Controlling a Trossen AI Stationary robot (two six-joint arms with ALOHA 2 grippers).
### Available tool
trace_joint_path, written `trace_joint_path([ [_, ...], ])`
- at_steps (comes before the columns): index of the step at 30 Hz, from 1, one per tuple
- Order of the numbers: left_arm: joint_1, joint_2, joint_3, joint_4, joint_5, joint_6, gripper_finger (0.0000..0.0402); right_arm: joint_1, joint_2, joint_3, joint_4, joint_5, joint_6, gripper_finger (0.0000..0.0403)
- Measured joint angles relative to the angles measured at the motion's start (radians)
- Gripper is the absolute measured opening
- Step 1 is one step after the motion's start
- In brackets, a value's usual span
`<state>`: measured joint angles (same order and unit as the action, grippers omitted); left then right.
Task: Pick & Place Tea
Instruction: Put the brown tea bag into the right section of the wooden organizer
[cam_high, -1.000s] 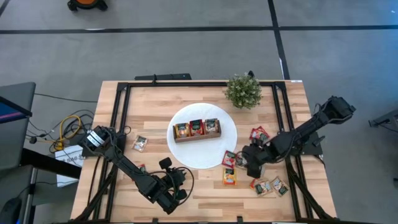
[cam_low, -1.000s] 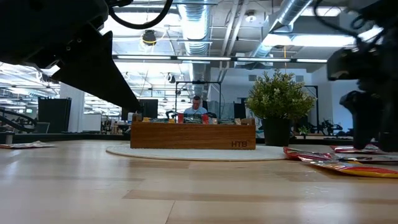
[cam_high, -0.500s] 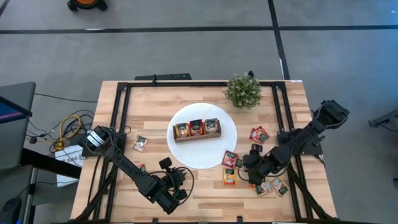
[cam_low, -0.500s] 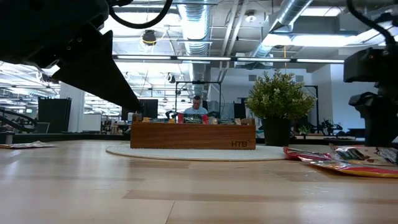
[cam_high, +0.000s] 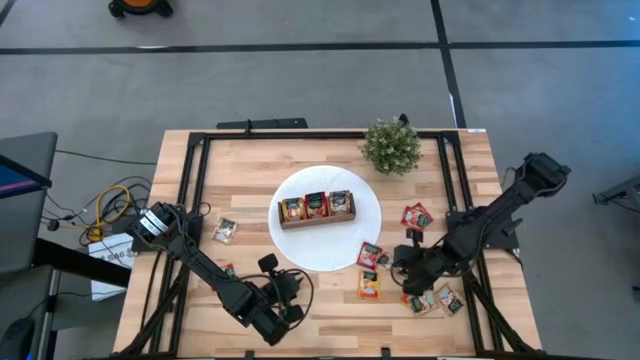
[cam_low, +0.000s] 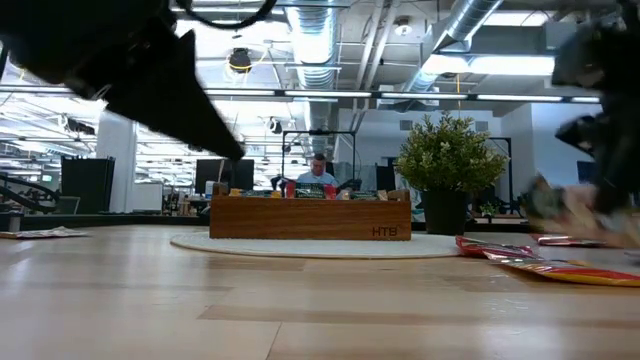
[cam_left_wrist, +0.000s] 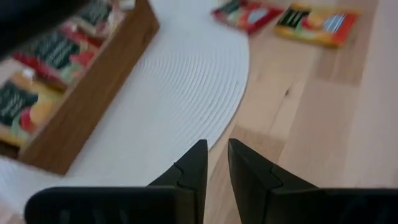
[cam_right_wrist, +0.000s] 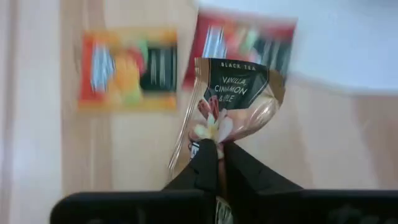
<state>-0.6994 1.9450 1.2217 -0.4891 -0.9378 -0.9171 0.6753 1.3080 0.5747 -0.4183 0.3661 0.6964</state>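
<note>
Between the right gripper's (cam_right_wrist: 216, 151) closed fingertips: one beige tea sachet (cam_right_wrist: 233, 106), pinched by its lower edge, printed with dark lettering and a flower, standing up ahead of the wrist and lifted clear of the wood. Beyond it, past the fingertips: a yellow-orange sachet (cam_right_wrist: 129, 70) flat on the table (cam_high: 250, 170) and a red sachet (cam_right_wrist: 249, 38) at the edge of the white disc (cam_high: 345, 245). Position of this gripper (cam_high: 407, 262) from above: just off the disc's near-right rim, among the loose sachets, with a red one (cam_high: 417, 216) farther out toward the plant (cam_high: 391, 145) and a small cluster (cam_high: 434, 299) close beside it on the side away from the disc. Wooden three-compartment box (cam_high: 317, 209): ahead of the gripper at mid-disc, each compartment already showing sachets. Left gripper (cam_high: 283, 298): parked near the table's front edge, well apart from the work; fingers (cam_left_wrist: 252, 177) nearly together with a narrow gap, nothing between them, pointing toward the disc rim. One more sachet (cam_high: 225, 231) lies alone beyond the left arm's side of the disc. Step in hand, by judgement: pick completed, carry beginning. Next move calls for raising the sachet above the box wall, bringing it across the disc over the compartment holding like-coloured tea, lowering it edge-first and releasing; the thin wrapper may flop or catch on the wall
</note>
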Motion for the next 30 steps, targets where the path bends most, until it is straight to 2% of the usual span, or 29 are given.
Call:
trace_joint_path([
  [4,0.002,0.000,0.000,0.120,-0.060,0.148,0.0058,0.022,-0.022,0.001,0.101,0.183,-0.058,0.0025],
  [8,0.015,-0.031,0.003,0.194,-0.088,0.253,0.0071,0.038,0.020,0.002,0.294,0.396,-0.182,0.0013],
  [13,0.074,-0.091,0.004,0.306,-0.077,0.404,0.0114,0.023,0.149,0.002,0.626,0.472,-0.393,0.0011],
  [16,0.135,-0.103,0.005,0.426,0.031,0.540,0.0143,0.013,0.240,0.003,0.822,0.484,-0.498,0.0019],
  [19,0.204,-0.101,0.005,0.542,0.151,0.628,0.0159,0.002,0.314,0.003,0.927,0.524,-0.562,0.0017],
  [24,0.296,-0.098,0.004,0.566,0.187,0.665,0.0159,0.001,0.336,0.003,0.923,0.578,-0.557,0.0005],
  [28,0.353,-0.096,0.004,0.575,0.402,0.646,0.0153,0.004,0.321,0.004,0.926,0.591,-0.561,0.0017],
  [30,0.371,-0.096,0.004,0.576,0.442,0.641,0.0150,0.005,0.322,0.004,0.922,0.598,-0.564,0.0024],
])
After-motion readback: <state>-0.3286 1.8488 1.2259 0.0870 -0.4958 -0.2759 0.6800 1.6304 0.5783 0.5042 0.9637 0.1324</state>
